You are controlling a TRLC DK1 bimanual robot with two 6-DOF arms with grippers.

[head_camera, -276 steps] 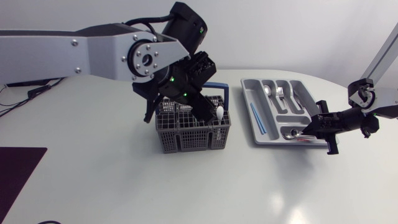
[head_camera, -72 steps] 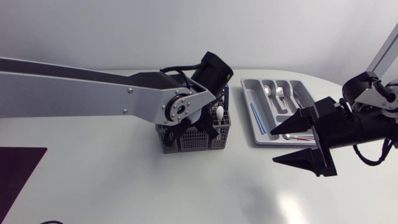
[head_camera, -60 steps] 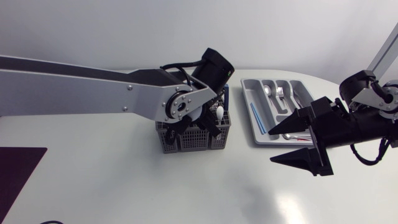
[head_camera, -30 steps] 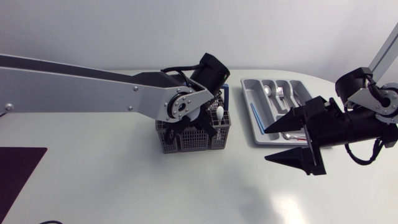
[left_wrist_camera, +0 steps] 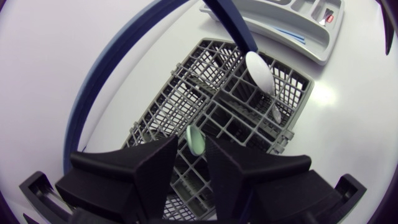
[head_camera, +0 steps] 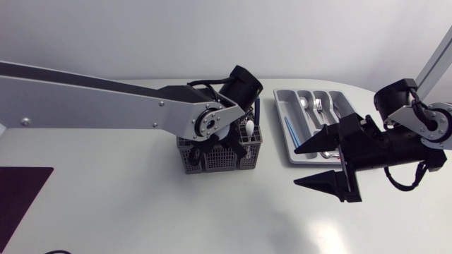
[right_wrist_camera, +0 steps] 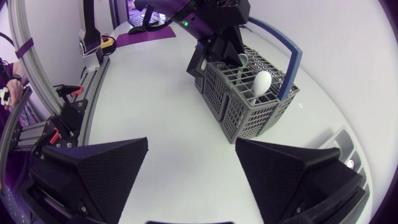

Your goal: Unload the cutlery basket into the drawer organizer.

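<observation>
The right hand [head_camera: 296, 168] has come up off the near end of the drawer organizer [head_camera: 281, 113] and turned to face the basket [head_camera: 212, 161]. In the last second it slides a little closer to the basket. The left arm has come down, so the left hand [left_wrist_camera: 193, 148] now sits low over the basket. It has hardly moved in the last second.

The left hand is narrow. A green spoon [left_wrist_camera: 194, 138] stands in the basket with its round end right between the fingertips. The fingers are close on both sides of it, but a thin gap shows, so the hand is not squeezing it. Ahead of the left hand, a white spoon [left_wrist_camera: 260, 71] stands in a cell at the far side of the basket. The basket's blue handle [right_wrist_camera: 296, 57] bends over the top, past the white spoon. Past the basket from this hand lies the organizer.

The right hand is wide open and holds nothing. It hangs above the white surface [head_camera: 141, 204]. The basket is straight ahead of it, well apart. The organizer lies just beside and behind this hand. In the organizer there is a thin blue stick [head_camera: 292, 134] in one long slot, and forks and spoons [head_camera: 318, 106] in the slots farther from the hand.
</observation>
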